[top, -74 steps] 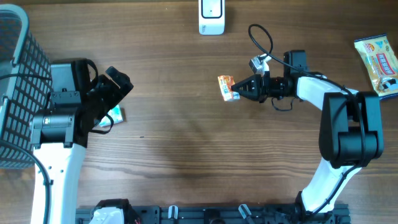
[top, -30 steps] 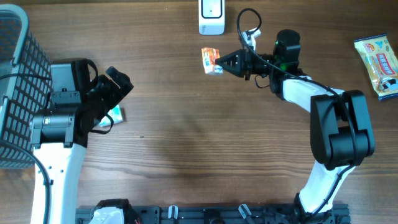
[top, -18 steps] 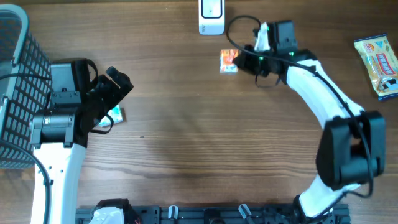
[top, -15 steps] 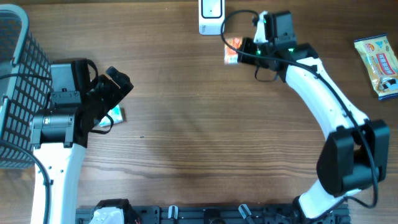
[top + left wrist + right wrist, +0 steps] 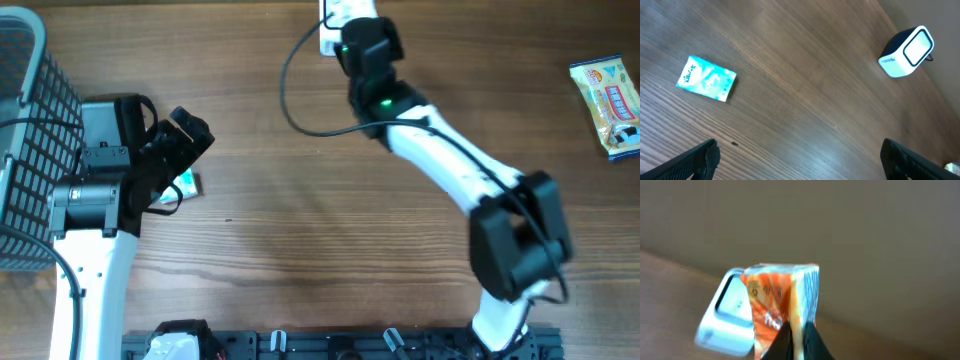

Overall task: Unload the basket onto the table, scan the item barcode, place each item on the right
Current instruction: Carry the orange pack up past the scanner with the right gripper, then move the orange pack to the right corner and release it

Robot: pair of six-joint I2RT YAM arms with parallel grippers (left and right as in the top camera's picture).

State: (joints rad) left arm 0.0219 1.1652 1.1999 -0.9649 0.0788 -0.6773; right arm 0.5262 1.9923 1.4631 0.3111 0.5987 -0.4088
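Packet (image 5: 782, 300) presented to the scanner (image 5: 724, 314), right-wrist view. I have the orange packet clamped in the right fingers (image 5: 784, 345), which are closed tight on its lower edge. The rest of it stands free above the fingertips. The white scanner sits just beyond and to the left of those fingers, its window turned toward the packet, close but, as far as I can tell, not touching. From overhead the packet shows in part, over the scanner's window, so I cannot check the gap there.

Handling, as I judge it: a light, soft film sachet, glossy and likely slippery, that creases and bows readily. A pinch on the sealed edge is the right hold, since it leaves the printed faces clear. A grip across the middle would crumple the print or hide the code. A small printed panel shows near the top corner, but it is too blurred for me to call it the barcode.

The left fingers (image 5: 692, 161) are spread wide and hold nothing, hovering above the tabletop (image 5: 805, 100). A blue pack (image 5: 706, 79) lies flat ahead of the left-hand finger, well apart from the scanner. A wire basket (image 5: 20, 120) stands to the left of the left fingers, and a yellow bag (image 5: 608, 105) lies far to the right of the right fingers.
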